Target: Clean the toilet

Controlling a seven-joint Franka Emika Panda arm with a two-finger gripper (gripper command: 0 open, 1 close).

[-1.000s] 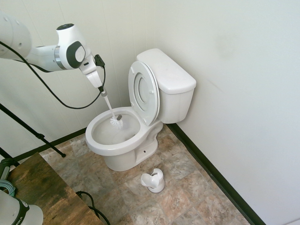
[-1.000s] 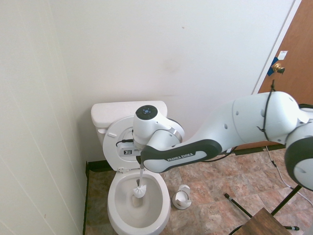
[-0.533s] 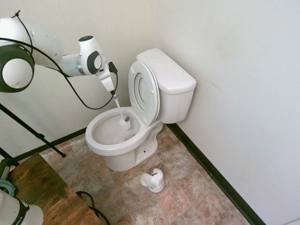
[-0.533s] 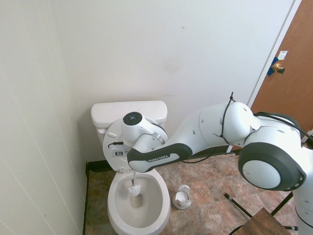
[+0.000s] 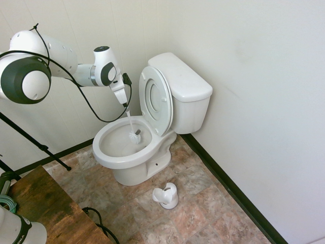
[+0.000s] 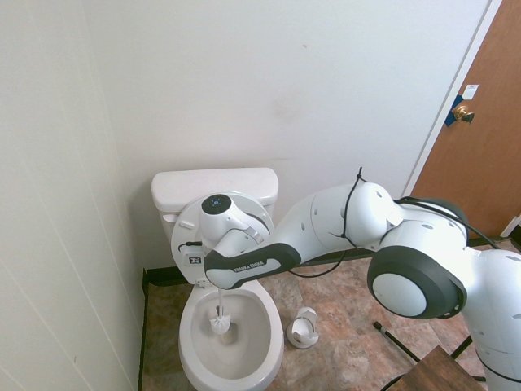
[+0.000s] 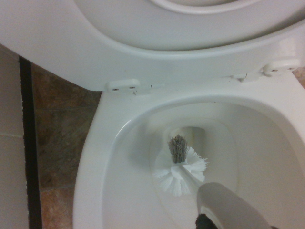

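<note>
The white toilet [image 5: 180, 81] stands in the corner with its seat and lid [image 5: 155, 99] raised against the tank. My gripper [image 5: 125, 104] hangs over the back of the bowl [image 5: 109, 157], shut on the slim white handle of a toilet brush. The brush's bristle head [image 5: 134, 135] is down inside the bowl, near the back wall. From the other side, the gripper [image 6: 217, 287] sits just in front of the raised seat and the brush head [image 6: 220, 325] is low in the bowl [image 6: 191, 358]. In the wrist view the brush head [image 7: 180, 169] lies by the drain opening.
A small white brush holder [image 5: 166, 195] stands on the tiled floor in front of the toilet, also seen as the holder [image 6: 305, 327]. A wooden table [image 5: 45, 208] is at the lower left. Walls close in behind and beside the toilet; a brown door [image 6: 480, 138] stands at the right.
The arm has swung closer to the raised seat, and the brush head has moved across the bowl toward its back and sunk lower.
</note>
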